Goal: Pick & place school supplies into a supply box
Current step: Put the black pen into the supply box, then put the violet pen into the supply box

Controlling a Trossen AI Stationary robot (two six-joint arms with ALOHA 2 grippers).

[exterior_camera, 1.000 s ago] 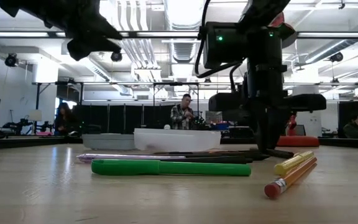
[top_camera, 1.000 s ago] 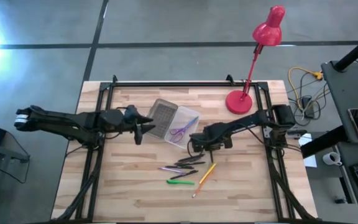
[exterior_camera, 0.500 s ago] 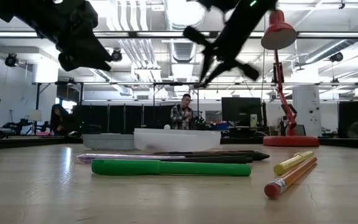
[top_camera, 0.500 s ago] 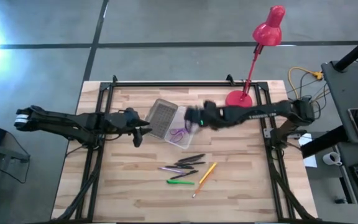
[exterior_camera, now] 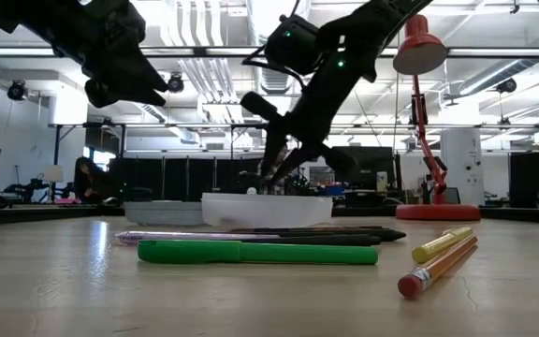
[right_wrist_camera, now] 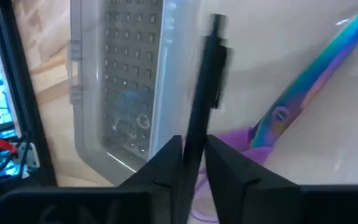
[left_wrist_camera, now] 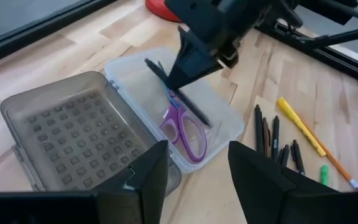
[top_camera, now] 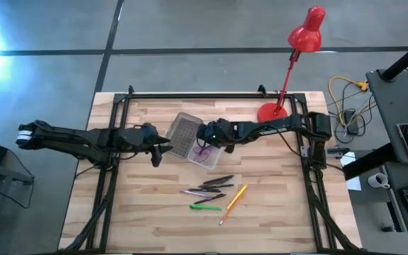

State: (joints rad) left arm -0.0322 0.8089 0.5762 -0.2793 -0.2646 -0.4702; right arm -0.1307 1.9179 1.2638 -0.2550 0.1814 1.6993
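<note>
The supply box point(top_camera: 198, 139) lies open: its ribbed grey-brown lid point(left_wrist_camera: 79, 137) rests flat on the table beside the clear tray point(left_wrist_camera: 222, 124). Purple-handled scissors point(left_wrist_camera: 188, 132) lie in the tray. My right gripper point(top_camera: 204, 139) hangs over the tray, shut on a dark pen point(right_wrist_camera: 202, 99). My left gripper point(left_wrist_camera: 194, 180) hovers open just left of the lid. On the table nearer the front lie several dark and pinkish pens point(top_camera: 213, 186), a green pen point(top_camera: 205, 207), a yellow marker and an orange pencil point(top_camera: 232, 201). My right gripper pinches the dark pen's barrel point(right_wrist_camera: 194, 140) between its two fingers point(right_wrist_camera: 166, 165). It comes slanting down from the table's right side. The pen is lifted clear and tilted, and its free end point(left_wrist_camera: 151, 62) sticks out over the tray and the scissors.
A red desk lamp stands with its base point(top_camera: 271, 115) at the far right of the table, close behind my right arm. Black frame rails point(top_camera: 112, 177) run along the table's sides. People and desks show in the room beyond the table in the low view.
My right gripper has risen from the pens lying near the table's front with a dark pen. It swung toward the far left and came down over the tray of the box. The other supplies have stayed put, and my left arm has dipped slightly.
</note>
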